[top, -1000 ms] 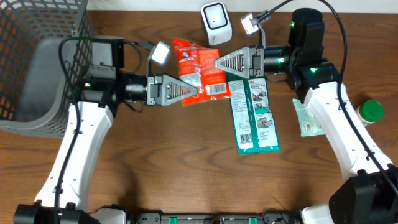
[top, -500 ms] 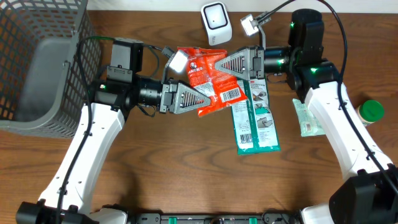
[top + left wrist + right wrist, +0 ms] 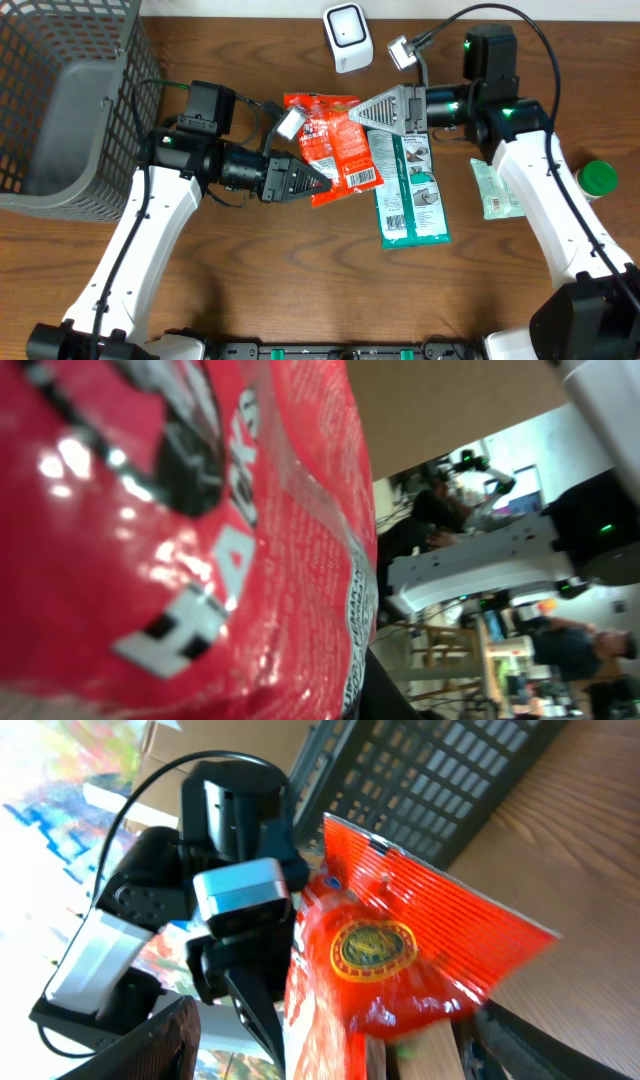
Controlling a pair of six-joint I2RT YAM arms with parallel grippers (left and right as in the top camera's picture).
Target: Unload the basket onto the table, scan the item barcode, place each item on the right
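A red snack bag (image 3: 335, 145) hangs above the table's middle, its white barcode label (image 3: 365, 180) facing up at the lower right corner. My left gripper (image 3: 318, 183) is shut on the bag's lower left edge; in the left wrist view the red bag (image 3: 180, 540) fills the left half of the frame beside one dark finger (image 3: 388, 698). My right gripper (image 3: 360, 108) stands open at the bag's upper right corner. In the right wrist view its fingers (image 3: 150, 1040) are spread wide on either side of the bag (image 3: 400, 960). The white scanner (image 3: 347, 37) sits at the back.
A grey wire basket (image 3: 60, 100) stands at the left. Under the right arm lies a green and white flat package (image 3: 408, 195). A small pale packet (image 3: 495, 190) and a green-capped bottle (image 3: 598, 178) sit at the right.
My left arm has carried the red bag to the right and turned it. The right gripper has opened wider and let go of the bag's upper corner.
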